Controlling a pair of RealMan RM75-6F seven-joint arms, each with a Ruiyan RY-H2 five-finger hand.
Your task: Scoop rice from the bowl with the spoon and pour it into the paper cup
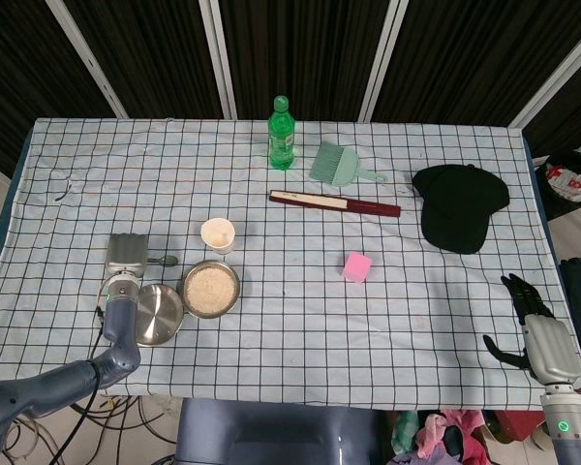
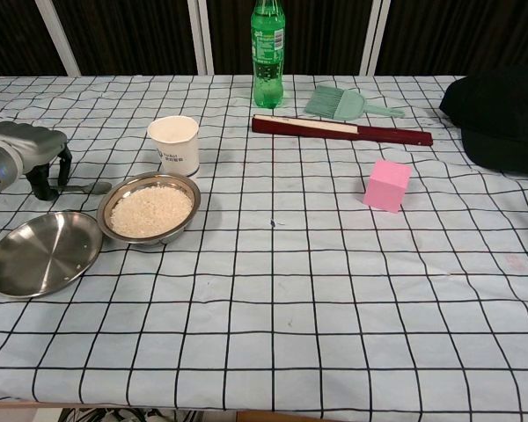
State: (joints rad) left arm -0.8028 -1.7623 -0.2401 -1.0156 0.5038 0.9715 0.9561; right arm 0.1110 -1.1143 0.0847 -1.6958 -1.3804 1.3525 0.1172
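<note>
Head view first: the left hand (image 1: 126, 256) sits palm down at the left side of the table (image 1: 300, 329), right over the handle of the spoon (image 1: 165, 260), so only the spoon's small bowl end pokes out to its right. Can't tell from up here whether the fingers are actually clamped on it. The bowl (image 1: 210, 289) of rice is just right of a shiny steel plate (image 1: 158, 313), and the paper cup (image 1: 218, 233) stands just beyond the bowl. The right hand (image 1: 535, 325) hovers over the near right corner of the table, fingers spread and holding nothing (partly cut by the frame edge).

Chest view: the left hand (image 2: 25, 156) is cropped at the left edge, dark fingers (image 2: 42, 180) curled down around the spoon (image 2: 90, 187) handle; contact looks likely but the grip itself is hidden. The bowl (image 2: 150, 208) sits between the steel plate (image 2: 42, 253) and the paper cup (image 2: 174, 145). The cup has small dark print, too tiny to read. Far side, the green bottle (image 2: 267, 54) has a label I can't make out either, and its cap is cut off at the top. The black cap (image 2: 500, 114) is clipped by the right edge.
</note>
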